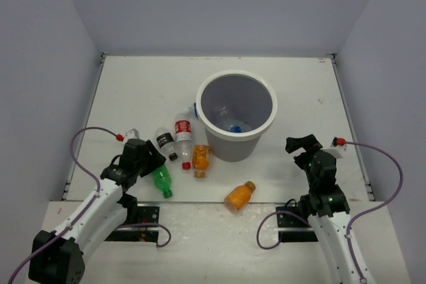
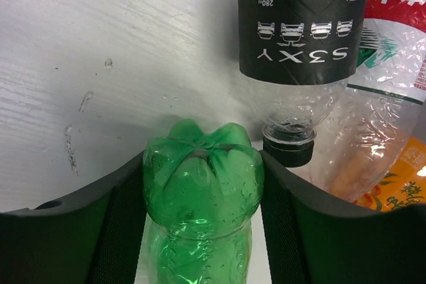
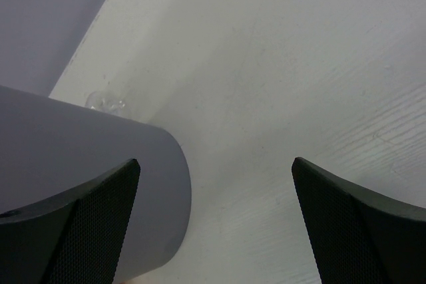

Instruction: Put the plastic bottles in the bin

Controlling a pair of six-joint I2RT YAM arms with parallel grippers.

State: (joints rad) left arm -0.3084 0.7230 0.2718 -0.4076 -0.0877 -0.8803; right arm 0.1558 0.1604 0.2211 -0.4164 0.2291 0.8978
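Bin: round, grey, thick white rim, upright at mid-table to the right of the bottle cluster.
Clear bottle: lies inside the bin, some blue on it.
Green bottle: lies on the table, left of the bin and near the front edge, cap end toward the arms.
Left gripper: clamped on the green bottle near its base, one finger pressed to each side.
Black-label bottle: clear, lying just beyond the green one, black cap nearly at the gripper's right finger.
Red-label bottle: clear, lying touching the black-label bottle, between it and the bin.
Orange bottle: lies at the foot of the bin, beside the red-label bottle's cap.
Second orange bottle: lies alone, in front of the bin.
Right gripper: fingers spread wide, holding nothing, above bare table just right of the bin.
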